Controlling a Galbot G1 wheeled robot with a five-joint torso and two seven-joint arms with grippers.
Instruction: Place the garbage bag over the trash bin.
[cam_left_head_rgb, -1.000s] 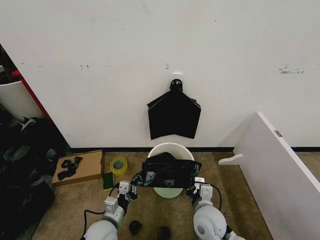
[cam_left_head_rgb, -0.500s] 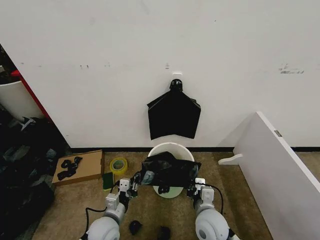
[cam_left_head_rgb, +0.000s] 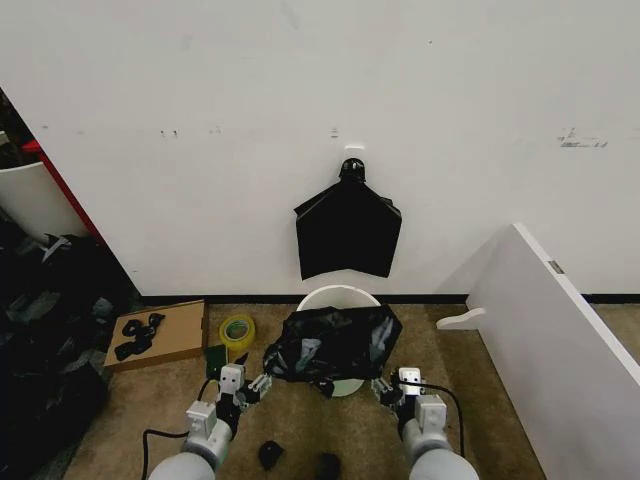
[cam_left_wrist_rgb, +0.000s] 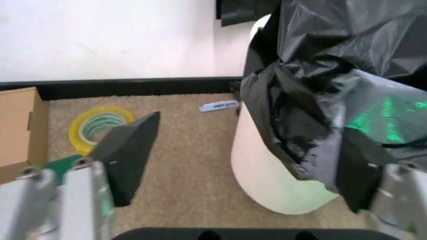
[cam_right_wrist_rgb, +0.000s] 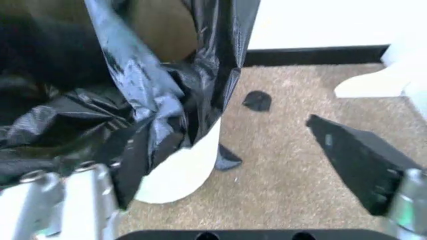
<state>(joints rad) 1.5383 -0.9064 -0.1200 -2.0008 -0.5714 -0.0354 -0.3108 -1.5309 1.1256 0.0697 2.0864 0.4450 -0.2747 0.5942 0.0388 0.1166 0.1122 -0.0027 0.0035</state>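
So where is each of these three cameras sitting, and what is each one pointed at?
Head view: on the robot's head, looking down at the garbage bag draped on the trash bin; left gripper and right gripper show, both open.
Left wrist view: on the left arm, facing the bin's wall and bag; its open fingers frame it.
Right wrist view: on the right arm, facing the bin's other side; its finger shows.
All share bag and bin.

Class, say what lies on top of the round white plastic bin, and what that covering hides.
A crinkled glossy black garbage bag lies draped over the round white plastic bin, covering most of its mouth. The bin's inside is hidden.
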